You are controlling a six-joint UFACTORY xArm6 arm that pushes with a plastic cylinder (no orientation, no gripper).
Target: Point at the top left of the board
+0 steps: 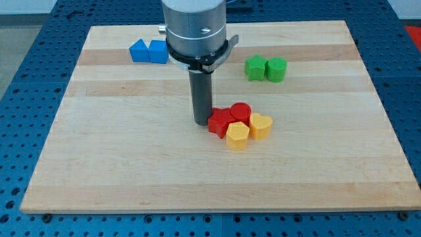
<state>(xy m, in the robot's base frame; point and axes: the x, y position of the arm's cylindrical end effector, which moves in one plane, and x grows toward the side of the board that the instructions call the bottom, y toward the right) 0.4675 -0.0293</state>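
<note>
My tip (200,122) rests on the wooden board (118,151) near its middle, touching or almost touching the left side of a red star-shaped block (220,122). A red round block (241,112) sits just right of the star. A yellow hexagonal block (237,137) and a yellow heart-shaped block (260,125) sit below and right of the red ones. The board's top left corner (92,29) is far from my tip, up and to the view's left.
Two blue blocks (149,51) sit side by side near the board's top left, partly behind the arm's body (195,29). Two green blocks (266,68) sit together right of the arm. A blue perforated table surrounds the board.
</note>
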